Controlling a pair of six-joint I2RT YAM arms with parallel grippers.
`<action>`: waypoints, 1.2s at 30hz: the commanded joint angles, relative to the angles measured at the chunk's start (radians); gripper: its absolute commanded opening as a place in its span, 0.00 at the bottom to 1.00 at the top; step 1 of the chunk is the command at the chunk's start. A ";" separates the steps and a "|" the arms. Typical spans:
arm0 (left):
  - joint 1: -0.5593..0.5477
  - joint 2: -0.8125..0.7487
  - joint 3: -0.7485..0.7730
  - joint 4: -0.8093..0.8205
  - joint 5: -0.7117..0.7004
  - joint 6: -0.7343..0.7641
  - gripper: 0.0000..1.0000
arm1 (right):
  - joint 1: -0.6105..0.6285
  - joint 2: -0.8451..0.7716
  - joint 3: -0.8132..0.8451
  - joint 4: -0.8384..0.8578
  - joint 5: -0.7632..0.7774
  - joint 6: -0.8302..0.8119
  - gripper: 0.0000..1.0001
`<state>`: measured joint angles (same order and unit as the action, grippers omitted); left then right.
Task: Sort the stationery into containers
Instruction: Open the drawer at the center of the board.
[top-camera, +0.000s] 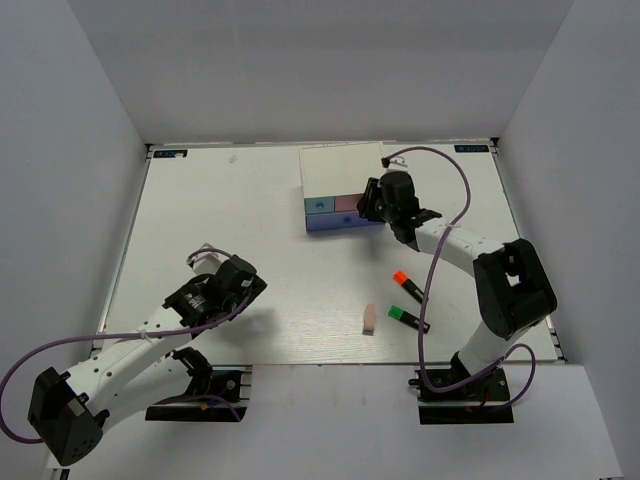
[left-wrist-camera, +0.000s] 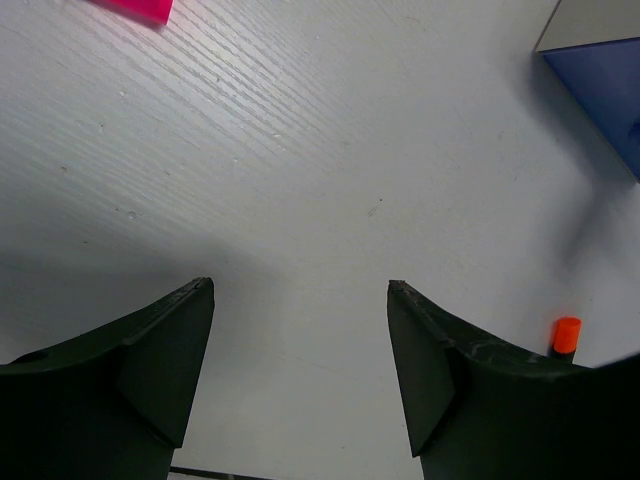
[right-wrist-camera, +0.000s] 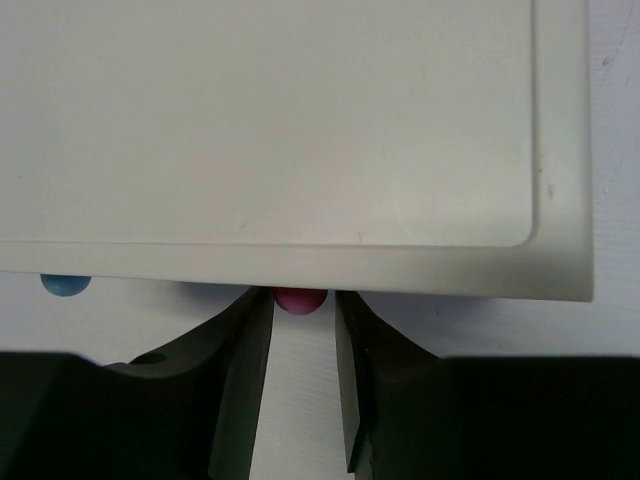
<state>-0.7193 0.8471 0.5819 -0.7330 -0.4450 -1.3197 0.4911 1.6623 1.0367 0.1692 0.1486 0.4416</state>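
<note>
The white-topped box (top-camera: 340, 170) of drawers stands at the back, showing a light blue front (top-camera: 320, 204), a pink front (top-camera: 346, 201) and a periwinkle front (top-camera: 335, 222). My right gripper (top-camera: 368, 205) is at the pink front. In the right wrist view its jaws (right-wrist-camera: 303, 305) hold the pink knob (right-wrist-camera: 300, 298) under the box top (right-wrist-camera: 300, 130). An orange-capped highlighter (top-camera: 407, 285), a green-capped highlighter (top-camera: 408, 319) and a pinkish eraser (top-camera: 369, 319) lie on the table. My left gripper (top-camera: 250, 285) hovers open and empty (left-wrist-camera: 300, 285) over bare table.
The light blue drawer's knob (right-wrist-camera: 65, 284) shows left of the pink one. The left wrist view catches the orange cap (left-wrist-camera: 566, 335), a blue drawer front (left-wrist-camera: 600, 90) and a bright pink piece (left-wrist-camera: 135, 8) cut off by the top edge. White walls enclose the table.
</note>
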 joint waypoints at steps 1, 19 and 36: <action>0.001 -0.016 -0.004 -0.006 -0.012 0.004 0.80 | -0.008 0.002 0.034 0.081 0.019 -0.024 0.35; 0.010 0.154 0.065 -0.086 -0.090 -0.088 0.93 | -0.005 -0.217 -0.228 0.087 -0.138 -0.060 0.11; 0.145 0.369 0.209 -0.167 -0.193 -0.220 1.00 | -0.008 -0.303 -0.289 -0.010 -0.284 -0.107 0.63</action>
<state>-0.6022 1.1851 0.7303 -0.8494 -0.5678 -1.4635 0.4847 1.4170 0.7738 0.1936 -0.0845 0.3679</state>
